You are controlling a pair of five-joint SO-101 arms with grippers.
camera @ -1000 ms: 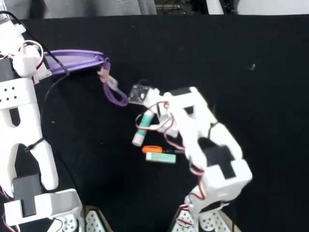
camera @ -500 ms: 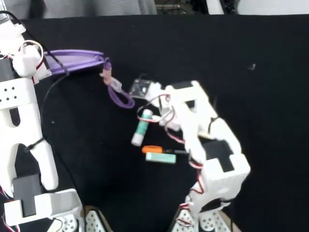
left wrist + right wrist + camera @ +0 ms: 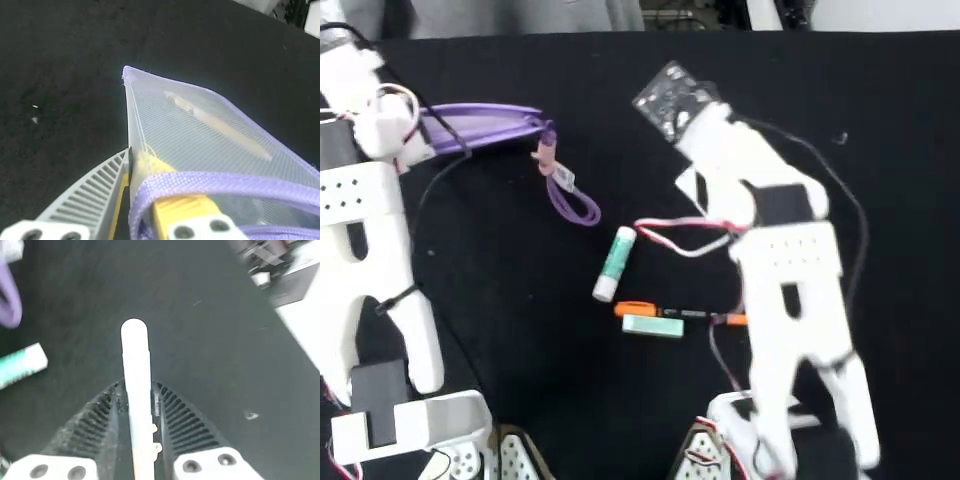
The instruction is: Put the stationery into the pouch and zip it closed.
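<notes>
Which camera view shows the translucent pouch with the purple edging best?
The left wrist view: the translucent purple-edged mesh pouch shows its broad side there, clamped in the left gripper. The high view shows it edge-on, thin and purple. The right wrist view catches what is probably its purple strap.

Bright, even overhead light, matte black table [image 3: 900, 120] almost shadowless, strong glare on the white stick [image 3: 135, 370]

No text seems legible, even on the glue stick [image 3: 616, 262].
</notes>
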